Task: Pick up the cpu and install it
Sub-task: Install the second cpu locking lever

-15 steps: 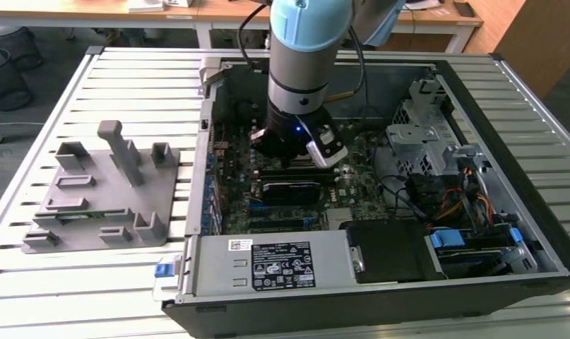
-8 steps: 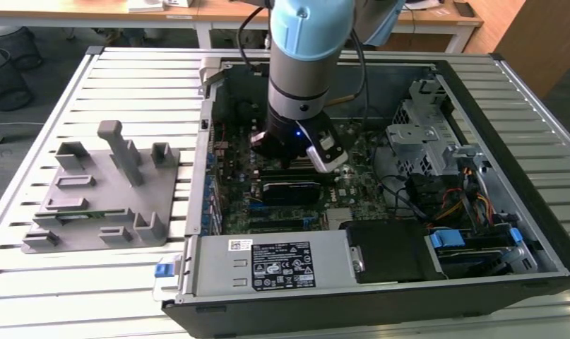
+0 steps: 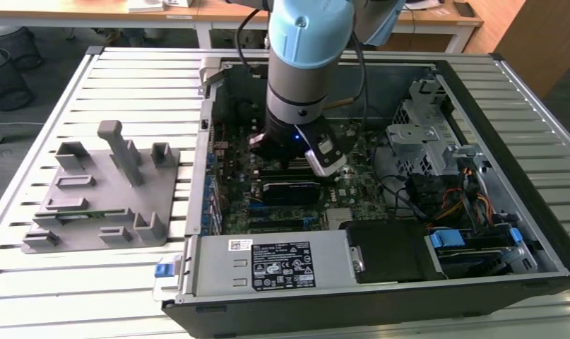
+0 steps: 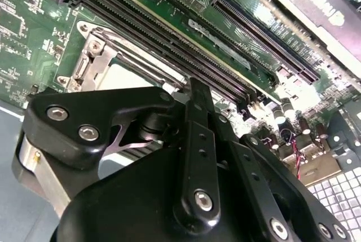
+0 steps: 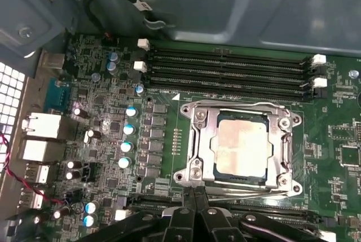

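Observation:
The cpu (image 5: pixel 240 143) lies flat in its socket on the green motherboard, silvery top plate up, framed by the metal socket bracket (image 5: pixel 196 135). In the second wrist view a pale corner of the cpu (image 4: pixel 127 78) shows just past the black finger linkage. My gripper (image 5: pixel 194 196) hangs right beside the socket's edge, its two thin fingers pressed together with nothing between them. In the exterior view the gripper (image 3: pixel 289 161) is lowered into the open computer case (image 3: pixel 209 141), over the middle of the board.
Several black memory slots (image 5: pixel 225 67) run alongside the socket. A black card (image 3: pixel 289 191), the power supply (image 3: pixel 265 261), a drive cage (image 3: pixel 426 134) and cables (image 3: pixel 454 205) crowd the case. A grey fixture (image 3: pixel 106 191) stands on the slatted table at the exterior view's left.

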Controlling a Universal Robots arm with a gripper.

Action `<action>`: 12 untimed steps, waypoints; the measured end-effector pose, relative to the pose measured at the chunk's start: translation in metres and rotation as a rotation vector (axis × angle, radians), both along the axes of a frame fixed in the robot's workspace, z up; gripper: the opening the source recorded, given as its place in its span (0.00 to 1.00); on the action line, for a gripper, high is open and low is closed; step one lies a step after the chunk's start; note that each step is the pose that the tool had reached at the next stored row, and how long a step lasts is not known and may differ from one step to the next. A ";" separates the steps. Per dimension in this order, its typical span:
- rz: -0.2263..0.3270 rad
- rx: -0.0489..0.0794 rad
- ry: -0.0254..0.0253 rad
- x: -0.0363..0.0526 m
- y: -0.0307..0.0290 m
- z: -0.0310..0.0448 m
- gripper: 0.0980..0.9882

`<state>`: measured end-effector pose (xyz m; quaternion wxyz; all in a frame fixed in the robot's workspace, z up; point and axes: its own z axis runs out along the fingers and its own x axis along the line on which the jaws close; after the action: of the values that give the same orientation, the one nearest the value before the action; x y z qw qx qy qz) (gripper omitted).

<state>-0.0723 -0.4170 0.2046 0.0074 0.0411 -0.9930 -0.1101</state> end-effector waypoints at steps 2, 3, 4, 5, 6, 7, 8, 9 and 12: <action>0.000 0.000 0.0002 -0.0006 -0.0001 -0.0027 0.01; 0.000 0.001 0.0002 -0.0008 -0.0002 -0.0039 0.01; 0.000 0.002 0.0002 -0.0011 -0.0003 -0.0048 0.01; 0.000 0.004 0.0002 -0.0016 -0.0004 -0.0055 0.01; 0.000 0.007 0.0003 -0.0022 -0.0005 -0.0062 0.01; 0.000 0.010 0.0003 -0.0029 -0.0007 -0.0067 0.01; 0.000 0.014 0.0002 -0.0033 -0.0011 -0.0071 0.01; 0.000 0.019 0.0002 -0.0035 -0.0022 -0.0072 0.01; 0.000 0.037 0.0002 -0.0038 -0.0052 -0.0075 0.01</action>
<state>-0.0762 -0.4222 0.1972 0.0068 0.0412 -0.9909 -0.1283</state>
